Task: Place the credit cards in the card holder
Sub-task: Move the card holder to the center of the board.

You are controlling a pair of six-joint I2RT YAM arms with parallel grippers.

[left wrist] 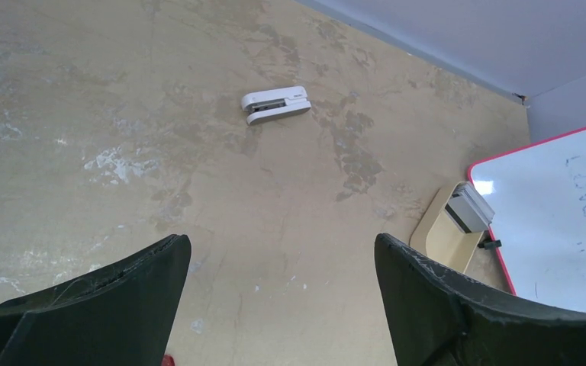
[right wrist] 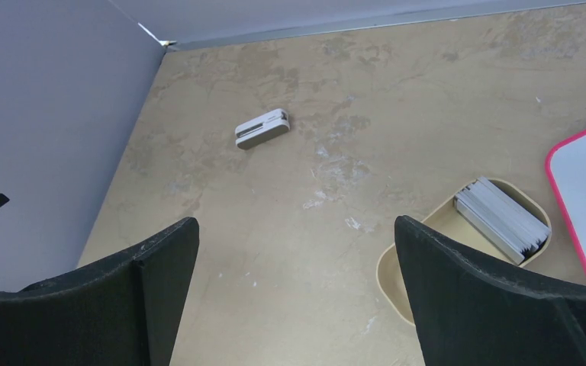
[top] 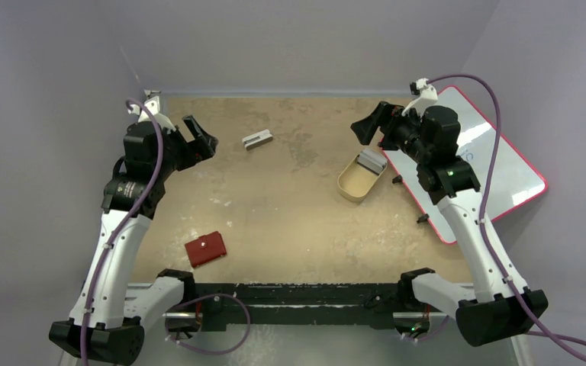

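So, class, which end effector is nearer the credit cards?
Right. The right end effector hangs just beyond the credit cards; the left end effector is across the table, far to their left.

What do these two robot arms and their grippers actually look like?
Both arms are alike: the left arm and right arm have smooth white shells between chunky black joints and black bases. A purple cable loops along each. The left gripper and right gripper are black, each with two broad, scuffed fingers.
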